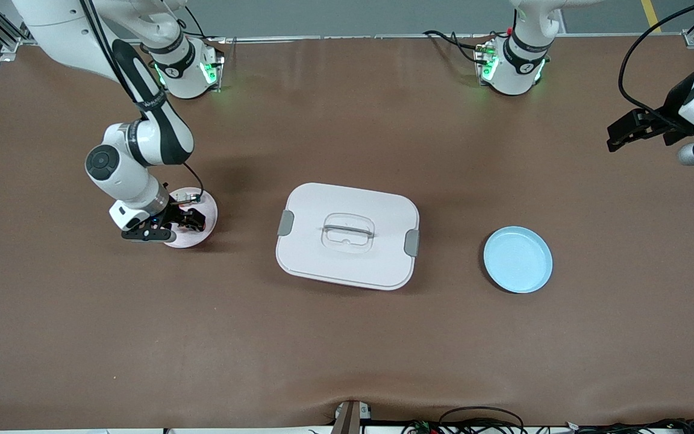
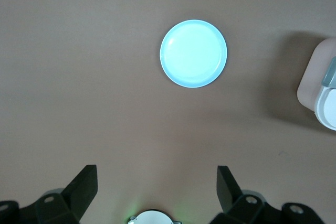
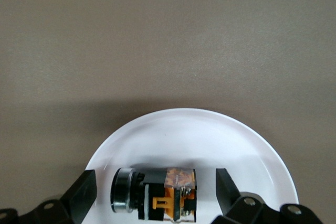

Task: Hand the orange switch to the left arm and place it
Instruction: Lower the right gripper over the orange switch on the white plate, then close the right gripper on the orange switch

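- The right gripper is hanging low over the pink plate, which is sitting on the surface toward the right arm's end, well apart from the box.
- Its jaws are standing wide open, one on either side of the orange switch, and they are not touching it; they are holding nothing.
- The orange switch is lying on its side in the pink plate, its dark round cap pointing toward one finger and its orange-banded body toward the other.
- The left gripper is waiting up in the air, off the box toward the left arm's end of the surface; its jaws are also spread wide and empty.
- The blue plate is lying bare beside the box, toward the left arm's end.
- Judging from this, the pick-up step is in hand, with nothing yet grasped.
- The next move is calling for the right jaws to sink a little and close squarely on the switch, since a round body may roll, then lift it high enough to pass over the box toward the left gripper.
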Motion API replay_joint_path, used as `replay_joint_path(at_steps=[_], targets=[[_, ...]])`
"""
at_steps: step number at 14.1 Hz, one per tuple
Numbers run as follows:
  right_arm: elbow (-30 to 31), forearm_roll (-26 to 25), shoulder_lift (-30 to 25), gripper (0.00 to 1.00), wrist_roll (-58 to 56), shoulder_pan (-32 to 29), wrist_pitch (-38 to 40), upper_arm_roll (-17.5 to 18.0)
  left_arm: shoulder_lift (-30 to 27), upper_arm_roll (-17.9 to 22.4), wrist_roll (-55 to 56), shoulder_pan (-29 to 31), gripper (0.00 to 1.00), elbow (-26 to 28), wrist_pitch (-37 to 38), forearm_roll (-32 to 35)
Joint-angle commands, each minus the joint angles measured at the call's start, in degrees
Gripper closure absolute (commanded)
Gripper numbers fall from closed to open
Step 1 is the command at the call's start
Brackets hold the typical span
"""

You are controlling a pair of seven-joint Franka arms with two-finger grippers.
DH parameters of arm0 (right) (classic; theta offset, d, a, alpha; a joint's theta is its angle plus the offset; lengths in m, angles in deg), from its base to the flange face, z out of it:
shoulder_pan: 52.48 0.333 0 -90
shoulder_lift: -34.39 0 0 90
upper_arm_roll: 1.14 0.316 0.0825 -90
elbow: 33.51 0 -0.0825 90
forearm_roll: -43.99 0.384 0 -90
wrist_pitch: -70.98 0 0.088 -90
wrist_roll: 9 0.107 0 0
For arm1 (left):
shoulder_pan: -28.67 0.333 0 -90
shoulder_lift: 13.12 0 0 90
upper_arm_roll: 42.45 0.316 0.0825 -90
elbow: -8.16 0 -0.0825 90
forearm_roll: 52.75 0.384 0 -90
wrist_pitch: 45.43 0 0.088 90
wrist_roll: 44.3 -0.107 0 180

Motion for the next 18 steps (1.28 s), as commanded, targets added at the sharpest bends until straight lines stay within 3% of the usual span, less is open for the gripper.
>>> replay_joint_path(at_steps=[1, 8, 9, 10, 12, 15, 18], targets=[[0.93, 0.72, 1.68, 0.0, 0.31, 0.6, -2.64, -0.14, -0.18, -0.02, -1.15, 0.39, 0.0, 0.19, -0.68, 0.05], [2.43, 0.72, 2.13, 0.0, 0.31, 0.87, -4.58, -0.14, -0.09, 0.06, -1.06, 0.48, 0.0, 1.06, -1.12, 0.05], [2.34, 0.72, 2.13, 0.26, 0.39, 0.87, -4.23, -0.14, -0.09, 0.06, -1.15, 0.48, 0.0, 1.24, -1.12, 0.05], [2.25, 0.72, 2.13, 0.62, 0.48, 0.87, -4.06, -0.14, -0.09, 0.06, -1.15, 0.48, 0.0, 1.33, -1.12, 0.05], [2.17, 0.72, 2.04, 1.0, 0.57, 0.78, -4.05, -0.05, -0.09, 0.06, -1.15, 0.48, 0.0, 1.59, -1.21, 0.05], [1.99, 0.81, 1.34, 1.0, 0.92, 0.61, -2.57, 0.04, 0.26, -0.02, -1.06, 0.39, 0.0, 1.68, -1.56, 0.05], [-1.59, 0.9, -2.61, 1.0, 5.04, 0.96, 8.9, 0.56, 0.61, -0.02, -1.06, 0.3, 0.0, 1.68, -2.0, 0.05]])
